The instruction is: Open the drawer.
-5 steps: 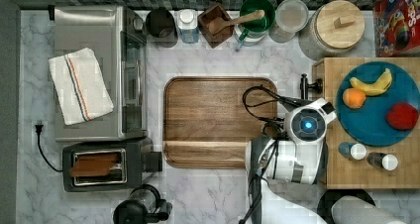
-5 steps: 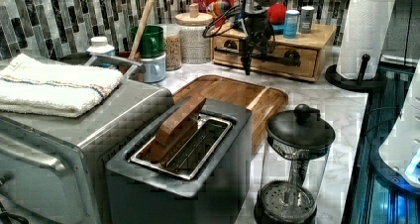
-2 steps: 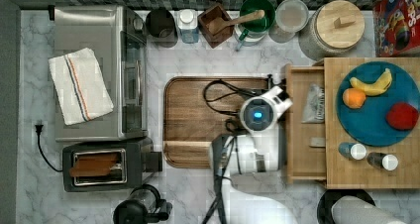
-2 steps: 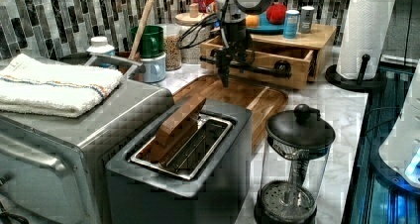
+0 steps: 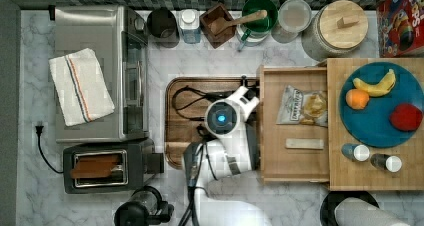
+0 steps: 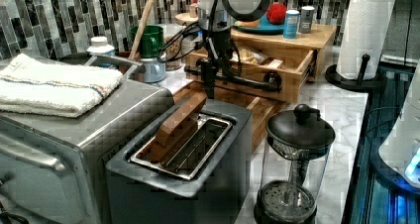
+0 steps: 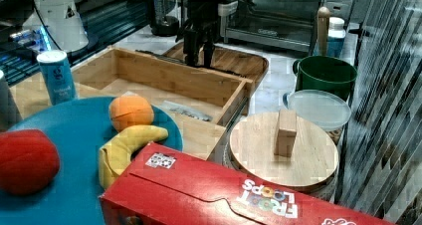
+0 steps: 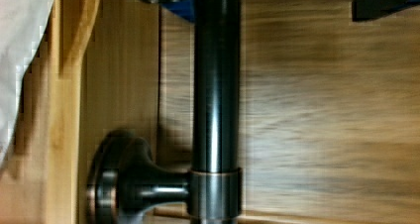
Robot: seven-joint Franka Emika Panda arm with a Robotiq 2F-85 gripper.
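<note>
Bamboo drawer (image 5: pixel 295 158) stands pulled out toward the top view's left, over the cutting board (image 5: pixel 187 131). Its black bar handle (image 6: pixel 233 78) runs along the top view's vertical, fronting the top view's left. Gripper (image 6: pixel 210 80) hangs at the handle; its fingers do not clasp it.

Light bamboo-wood drawer (image 5: pixel 295 151) showing matt grain, its black bar handle (image 8: pixel 216 105) gleaming glossy, darker cutting board (image 5: pixel 187 136) lying smooth on marble counter (image 5: pixel 220 61)
</note>
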